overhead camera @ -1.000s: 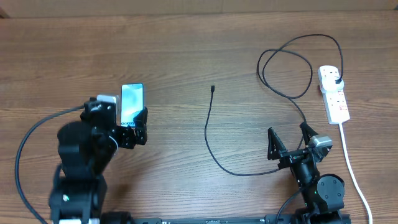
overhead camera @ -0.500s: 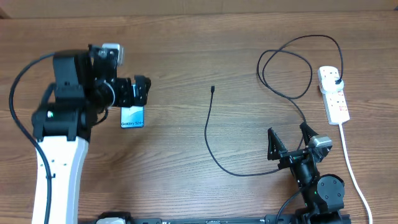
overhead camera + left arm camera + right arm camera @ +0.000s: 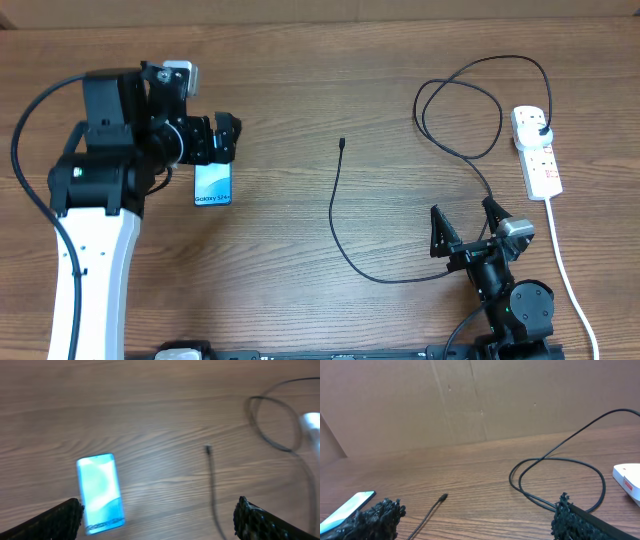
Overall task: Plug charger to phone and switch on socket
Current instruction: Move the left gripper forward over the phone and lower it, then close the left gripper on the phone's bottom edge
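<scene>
Left gripper [image 3: 226, 139]: jaws wide open, holding nothing. It hangs over the table [image 3: 300, 60] on the left side, right at the far short edge of the phone [image 3: 212, 184]. Phone lies flat, screen up, light blue, "Galaxy" text at the short edge nearer the robot base. In the left wrist view the phone sits on the wood below and between the two fingers, much closer to the left one, touched by neither. Right gripper [image 3: 464, 215] is also spread fully and empty, low near the front edge on the right side, pointing toward the back. Charger [image 3: 334, 205] is a thin black cable. Its connector tip [image 3: 342, 142] lies loose on bare wood around mid-table, well apart from the phone, pointing away from the robot. From the tip the cable runs toward the front, curves right, passes by the right gripper, heads toward the back and loops over itself before ending at the plug [image 3: 541, 130]. Plug is seated at the far end of the socket [image 3: 538, 152], the white strip lying flat near the right edge. Red switches show only as small marks on the strip; can't tell on or off. Thick white cord [image 3: 568, 265] leaves the strip's near end and runs to the front edge, right of the right gripper. Right wrist view shows the tip, the loops, a corner of the strip and a brown cardboard wall [image 3: 470, 400] behind the table.
</scene>
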`<action>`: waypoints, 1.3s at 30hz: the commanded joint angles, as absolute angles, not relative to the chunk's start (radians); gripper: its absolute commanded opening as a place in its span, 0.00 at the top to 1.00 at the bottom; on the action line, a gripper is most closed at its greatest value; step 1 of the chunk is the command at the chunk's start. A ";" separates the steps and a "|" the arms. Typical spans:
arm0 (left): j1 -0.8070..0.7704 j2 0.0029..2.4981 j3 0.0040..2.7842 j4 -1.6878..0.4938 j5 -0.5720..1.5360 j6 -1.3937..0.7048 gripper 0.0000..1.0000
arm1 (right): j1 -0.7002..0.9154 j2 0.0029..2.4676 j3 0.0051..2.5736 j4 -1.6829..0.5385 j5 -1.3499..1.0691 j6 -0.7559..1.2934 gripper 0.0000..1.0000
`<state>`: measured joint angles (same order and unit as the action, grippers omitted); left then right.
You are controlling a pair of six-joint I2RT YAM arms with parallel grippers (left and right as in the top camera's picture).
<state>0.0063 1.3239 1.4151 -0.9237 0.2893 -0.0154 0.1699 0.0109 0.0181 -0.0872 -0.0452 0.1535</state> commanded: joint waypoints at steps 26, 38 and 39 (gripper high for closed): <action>-0.002 1.875 1.469 -1.009 -0.010 -0.049 0.06 | 0.167 0.003 0.008 -0.081 -0.046 0.155 0.00; -0.007 1.990 1.468 -0.874 -0.010 -0.049 0.04 | 0.167 0.003 0.008 -0.081 -0.046 0.155 0.00; -0.007 1.999 1.468 -0.865 -0.008 -0.049 0.04 | 0.167 0.003 0.008 -0.081 -0.046 0.155 0.00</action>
<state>0.0063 1.9629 1.4475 -0.8814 0.0025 -0.0311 0.1703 0.0109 0.0181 -0.0872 -0.0452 0.1539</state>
